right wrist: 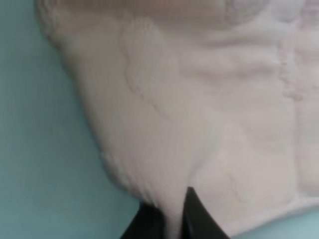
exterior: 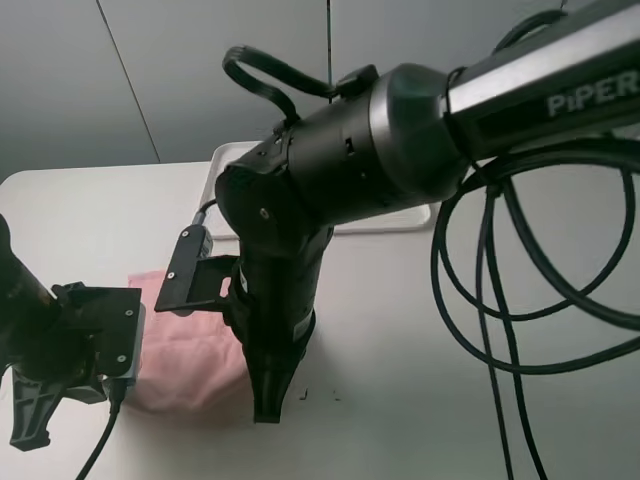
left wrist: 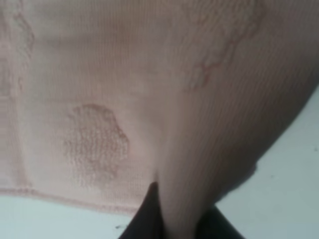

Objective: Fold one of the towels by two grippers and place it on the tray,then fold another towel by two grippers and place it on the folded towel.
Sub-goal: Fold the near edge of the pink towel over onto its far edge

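I see one pink towel (exterior: 190,352) and one tray (exterior: 396,222). My left gripper (left wrist: 174,225) and right gripper (right wrist: 170,222) both point down, each clamped on the towel.

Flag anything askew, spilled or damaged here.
Nothing stands out. The pink towel lies on the table, pinched by the left gripper and right gripper, as folding would need. The right arm hides most of the tray.
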Controlling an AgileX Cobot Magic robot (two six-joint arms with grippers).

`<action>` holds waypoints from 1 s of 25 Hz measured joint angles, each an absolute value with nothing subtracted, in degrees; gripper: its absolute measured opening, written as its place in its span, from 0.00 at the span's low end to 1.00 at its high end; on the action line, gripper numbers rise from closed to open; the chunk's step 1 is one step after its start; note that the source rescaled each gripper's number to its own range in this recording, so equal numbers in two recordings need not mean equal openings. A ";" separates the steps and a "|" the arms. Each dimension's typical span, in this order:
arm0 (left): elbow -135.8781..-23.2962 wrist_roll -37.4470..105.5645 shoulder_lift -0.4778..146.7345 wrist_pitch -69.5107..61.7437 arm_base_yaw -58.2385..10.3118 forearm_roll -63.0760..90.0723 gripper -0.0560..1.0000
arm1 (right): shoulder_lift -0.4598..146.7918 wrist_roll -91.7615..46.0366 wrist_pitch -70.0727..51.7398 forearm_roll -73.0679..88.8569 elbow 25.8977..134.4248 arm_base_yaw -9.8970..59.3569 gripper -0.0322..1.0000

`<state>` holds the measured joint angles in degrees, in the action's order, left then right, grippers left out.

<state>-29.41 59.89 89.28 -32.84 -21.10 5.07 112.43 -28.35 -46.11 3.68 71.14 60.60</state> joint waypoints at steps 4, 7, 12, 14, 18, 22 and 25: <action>-29.28 59.89 83.53 -34.76 -21.10 9.17 0.08 | 108.85 -27.60 -50.64 5.57 71.14 60.60 0.04; -29.28 57.50 78.75 -34.76 -21.10 12.03 0.08 | 107.24 -23.96 -52.37 5.78 71.14 60.45 0.04; -29.28 42.69 74.16 -32.25 -21.10 12.40 0.08 | 106.82 -14.77 -52.36 6.50 71.14 57.19 0.04; -29.28 38.03 73.80 -31.18 -21.10 12.29 0.08 | 106.82 -11.88 -51.55 6.58 71.14 55.51 0.04; -29.28 33.81 73.73 -30.70 -21.10 12.20 0.08 | 106.82 -6.05 -49.47 5.27 71.14 53.89 0.04; -29.28 24.59 73.73 -28.77 -21.10 7.88 0.10 | 106.93 1.86 -48.17 0.00 71.14 53.80 0.06; -29.28 14.75 73.73 -26.99 -21.10 0.80 0.26 | 108.18 6.97 -46.40 -3.22 71.14 53.80 0.16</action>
<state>-29.28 14.75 73.73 -26.99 -21.10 0.80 108.18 6.97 -46.40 -3.22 71.14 53.80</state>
